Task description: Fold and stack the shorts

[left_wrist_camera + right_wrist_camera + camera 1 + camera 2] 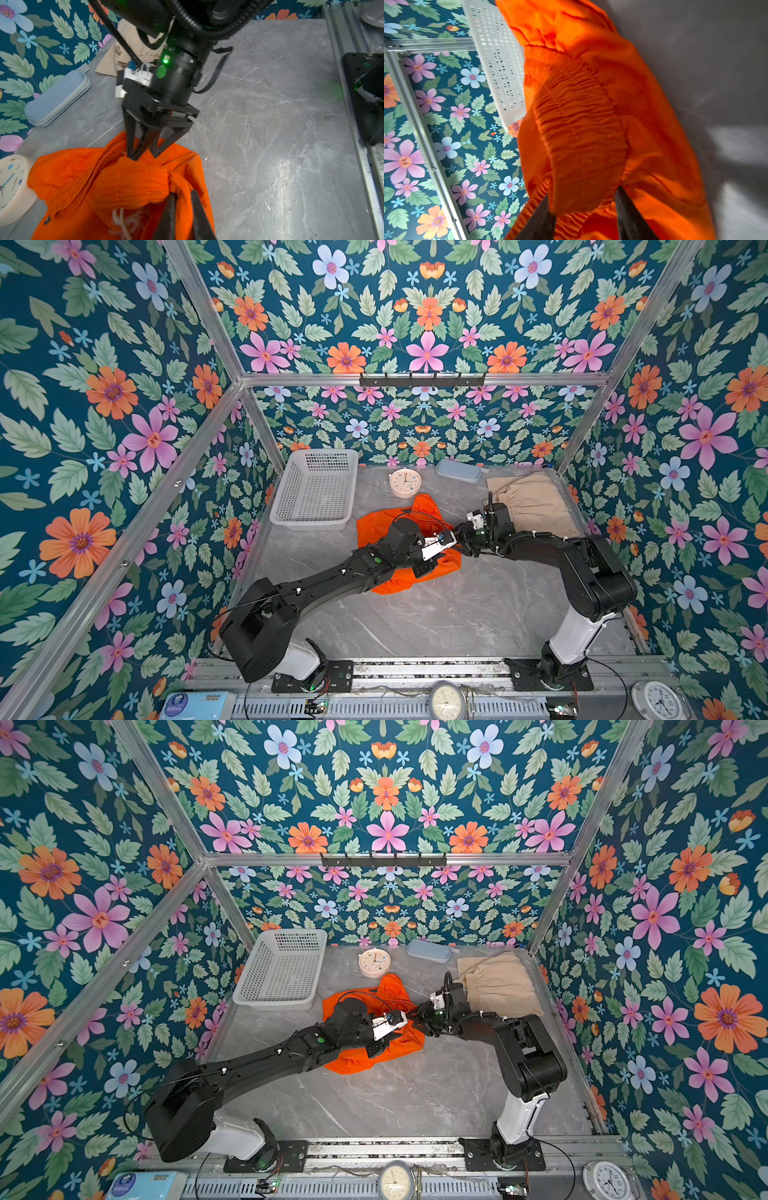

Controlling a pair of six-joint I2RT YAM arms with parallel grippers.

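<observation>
The left gripper (182,193) clamps the waistband (581,135) of the orange shorts (83,176) and the right gripper is opening around it, tips close together; the band runs bunched between them

The bright orange cloth shorts (374,526) lie mid-table on the grey marble-patterned table (457,614). Behind-left sits the white perforated plastic basket (309,524), and directly behind is the round cream clock (405,482). The beige cloth shorts (536,502) lie right-rear, with the pale blue zip case (459,470) seemingly just beside them.
</observation>
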